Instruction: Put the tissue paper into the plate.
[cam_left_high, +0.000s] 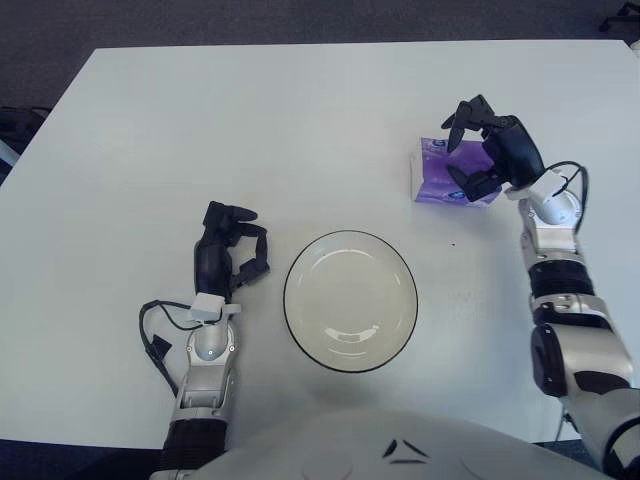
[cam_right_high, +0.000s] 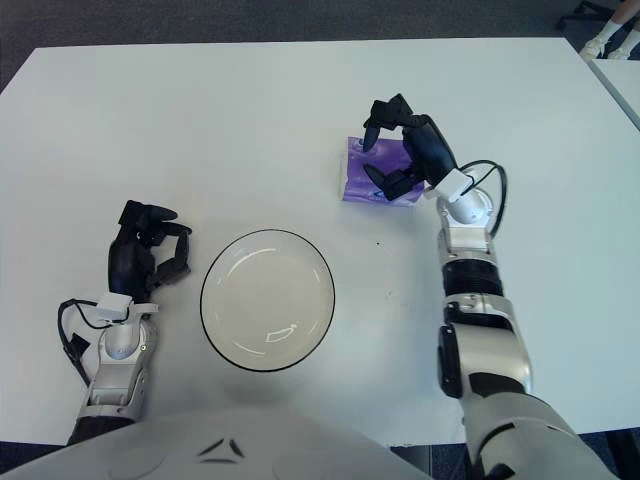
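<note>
The purple plastic-wrapped pack of tissue paper (cam_left_high: 442, 173) lies flat on the white table (cam_left_high: 200, 120), up and to the right of the round white plate with a dark rim (cam_left_high: 350, 300) and well apart from it. The black 3-finger right hand (cam_left_high: 490, 155) is over the pack's right edge, its fingers spread and arched, with the pack lying just to the left of and beneath the fingertips; whether any fingertip touches the wrapper is hard to tell. It holds nothing. The pack's long axis seems to run roughly left to right across the view, so closing across its short width looks workable. The left hand (cam_left_high: 228, 255) shows left of the plate, fingers loosely curled and holding nothing, far from the pack; the right hand is clearly the nearer.
</note>
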